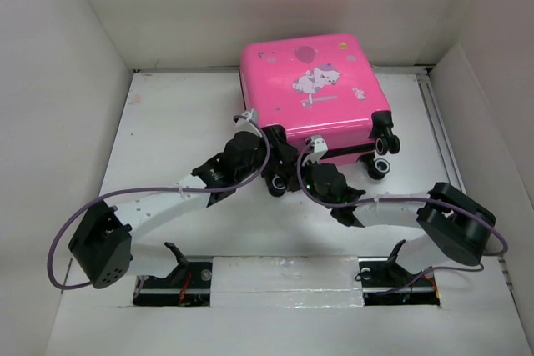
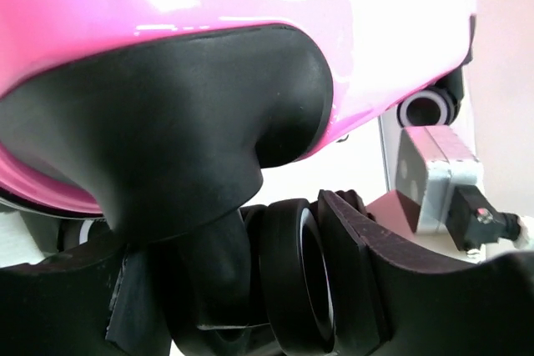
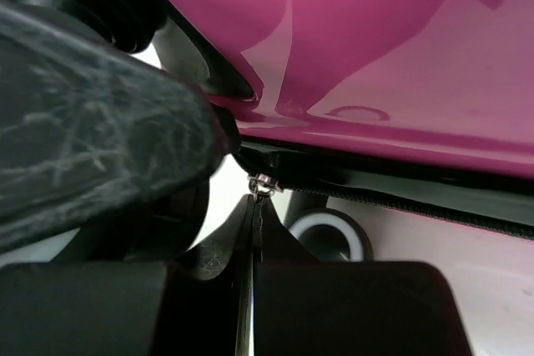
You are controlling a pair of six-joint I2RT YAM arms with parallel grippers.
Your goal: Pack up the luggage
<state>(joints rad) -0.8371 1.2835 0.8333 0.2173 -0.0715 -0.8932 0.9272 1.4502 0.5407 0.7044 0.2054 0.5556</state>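
The luggage [image 1: 313,89] lies closed; the left gripper [image 1: 271,141] clamps 1 wheel [image 2: 292,277], the right gripper [image 3: 254,206] is pinched closed at the zip pull [image 3: 263,183], so zipping apparently remains.

left arm [image 1: 158,206], right arm [image 1: 392,206] reach inward; left claw [image 2: 275,298] clamps luggage wheel [image 2: 292,256]; right claw [image 3: 253,210] pinched shut.

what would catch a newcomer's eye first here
The bright pink luggage, closed and lying flat at the far middle of the table, cartoon print up. At its near edge the left gripper sits around a black wheel, and the right gripper is pinched shut just below a small metal zipper pull.
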